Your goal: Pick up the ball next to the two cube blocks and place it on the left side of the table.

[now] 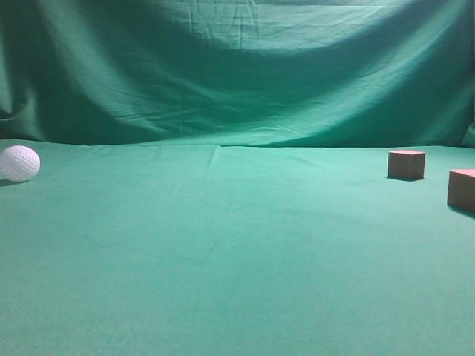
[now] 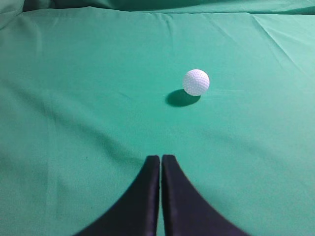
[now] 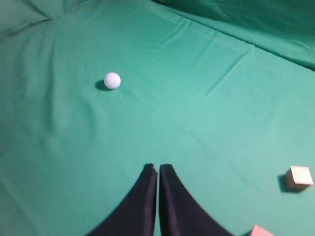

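Observation:
The white dimpled ball [image 1: 18, 163] rests on the green table [image 1: 237, 259] at the far left edge of the exterior view. It also shows in the left wrist view [image 2: 196, 82] and the right wrist view [image 3: 112, 80]. The two reddish-brown cube blocks [image 1: 407, 164] [image 1: 462, 190] sit at the far right; in the right wrist view one cube [image 3: 299, 177] is whole and the other [image 3: 261, 231] is cut by the bottom edge. My left gripper [image 2: 161, 158] is shut and empty, well short of the ball. My right gripper [image 3: 158, 167] is shut and empty. Neither gripper shows in the exterior view.
A draped, folded green backdrop cloth [image 1: 237, 67] hangs behind the table. The table cloth is slightly wrinkled, with a crease [image 3: 221, 73] running across it in the right wrist view.

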Motion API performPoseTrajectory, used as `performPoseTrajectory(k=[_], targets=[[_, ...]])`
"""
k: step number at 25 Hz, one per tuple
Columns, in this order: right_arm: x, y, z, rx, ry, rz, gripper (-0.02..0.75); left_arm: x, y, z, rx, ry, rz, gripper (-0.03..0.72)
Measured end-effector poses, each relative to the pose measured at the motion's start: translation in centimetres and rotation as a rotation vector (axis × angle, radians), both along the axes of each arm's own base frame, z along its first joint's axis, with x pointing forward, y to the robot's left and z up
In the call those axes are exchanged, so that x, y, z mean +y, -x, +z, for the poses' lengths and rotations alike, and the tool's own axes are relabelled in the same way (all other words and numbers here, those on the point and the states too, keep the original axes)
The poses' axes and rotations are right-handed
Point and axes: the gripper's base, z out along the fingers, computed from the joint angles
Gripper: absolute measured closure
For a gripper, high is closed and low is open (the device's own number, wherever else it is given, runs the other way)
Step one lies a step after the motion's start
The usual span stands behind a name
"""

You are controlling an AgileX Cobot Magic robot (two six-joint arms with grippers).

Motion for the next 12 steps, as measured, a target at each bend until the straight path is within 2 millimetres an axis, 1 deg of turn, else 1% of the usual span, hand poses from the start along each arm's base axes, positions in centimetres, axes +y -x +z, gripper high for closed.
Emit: performPoseTrajectory(k=[3,6,8,12], targets=[[-1.8,1.8,-1.4,-0.010,-0.014,-0.021,0.738,0.0,0.0,0.0,0.000,0.000,0.000,0.688],[-3.5,3.0,-2.9,-0.002,-0.055,-0.088,0.738,0.0,0.0,0.0,0.000,0.000,0.000,0.688],[-4.6,3.6,-4.2,-0.006,-0.075,-0.144,0.738,0.0,0.0,0.0,0.000,0.000,0.000,0.688],[-6.0,4.0,-6.9,-0.040,-0.086,-0.228,0.738,0.0,0.0,0.0,0.000,0.000,0.000,0.688]])
